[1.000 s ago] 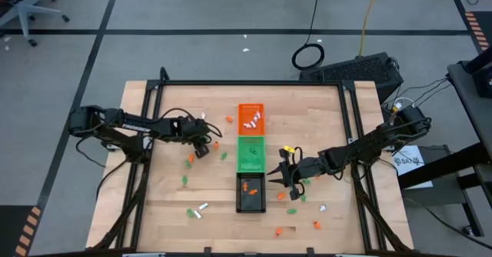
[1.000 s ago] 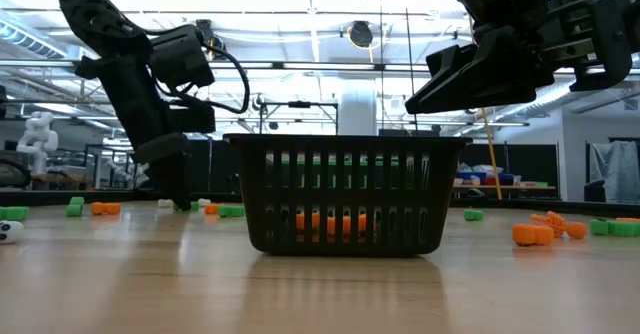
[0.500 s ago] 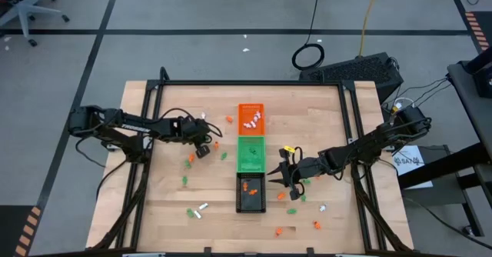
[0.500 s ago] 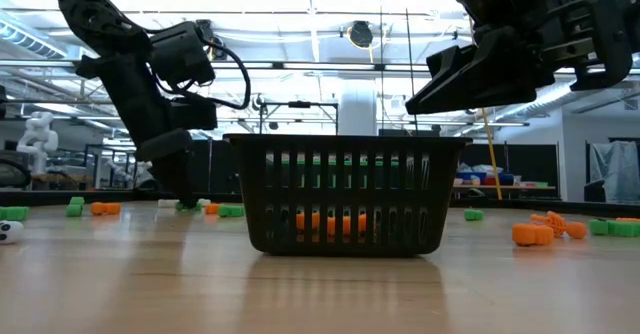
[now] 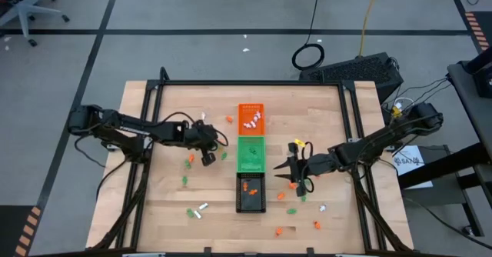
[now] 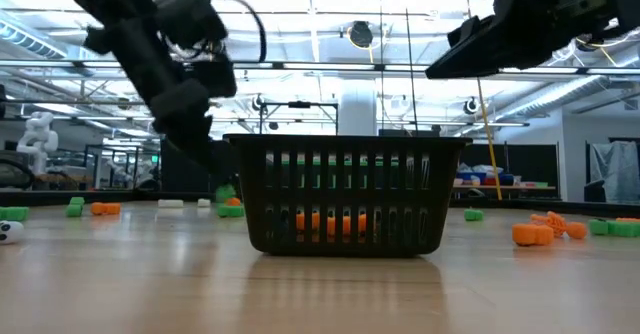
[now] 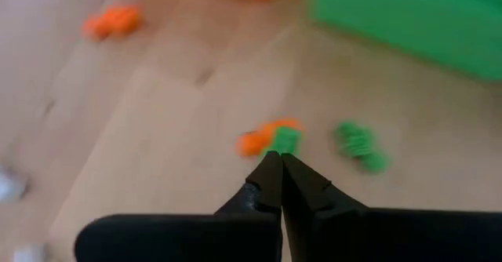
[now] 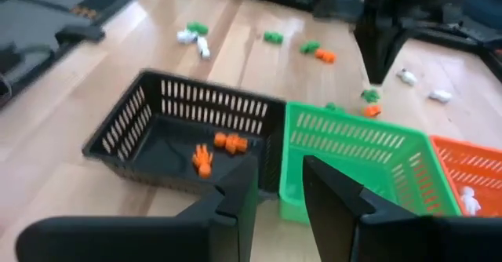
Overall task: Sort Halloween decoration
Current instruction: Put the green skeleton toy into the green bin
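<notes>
Starting at the near edge of the table (image 5: 165, 228), loose trinkets (image 5: 195, 210) in orange, green and white lie scattered on the wood, some on the left and some on the right. The black tray (image 5: 250, 195) is the nearest of three trays standing in one row, end to end, and a few orange trinkets (image 8: 216, 148) lie on its bottom. Just beside this tray, on its right side, the right tool (image 8: 278, 168) hangs above the table with its two fingers apart and nothing between them.

Next in the row is the green tray (image 5: 250, 155). To the left of it is the left tool (image 7: 278, 158), its fingers pressed together. One green trinket (image 7: 285, 140) is right at their tips, with an orange piece (image 7: 255, 142) touching it; I cannot tell if the tips pinch the green one or only point at it. Another green piece (image 7: 358, 143) lies near.

Farthest is the orange tray (image 5: 250, 118), and some white trinkets (image 5: 251, 122) lie inside.
</notes>
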Robot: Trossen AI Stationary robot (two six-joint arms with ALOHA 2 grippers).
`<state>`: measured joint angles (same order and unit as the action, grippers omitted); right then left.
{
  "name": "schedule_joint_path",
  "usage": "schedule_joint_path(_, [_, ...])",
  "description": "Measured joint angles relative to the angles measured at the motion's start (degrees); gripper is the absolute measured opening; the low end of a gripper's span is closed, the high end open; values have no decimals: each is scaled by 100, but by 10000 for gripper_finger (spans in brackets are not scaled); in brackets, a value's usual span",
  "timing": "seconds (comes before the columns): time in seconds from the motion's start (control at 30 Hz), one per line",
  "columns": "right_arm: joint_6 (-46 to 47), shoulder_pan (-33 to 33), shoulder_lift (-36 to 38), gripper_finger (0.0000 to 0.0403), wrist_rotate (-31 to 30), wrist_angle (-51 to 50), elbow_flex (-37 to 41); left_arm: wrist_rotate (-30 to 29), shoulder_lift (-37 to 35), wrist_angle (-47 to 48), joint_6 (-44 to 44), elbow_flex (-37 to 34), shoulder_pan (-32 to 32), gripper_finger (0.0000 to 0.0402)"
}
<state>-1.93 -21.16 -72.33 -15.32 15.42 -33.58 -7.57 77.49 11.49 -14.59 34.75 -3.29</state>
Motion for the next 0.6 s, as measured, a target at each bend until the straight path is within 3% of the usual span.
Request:
schedule_joint_path(0.27, [-30,-7,-111,89,5,-78,2,-3,-87,10,298,525,775,2])
schedule_joint_path(0.6, [-68,-7,-153,89,7,-73,4,-508,-358,59,306,592,1242,3])
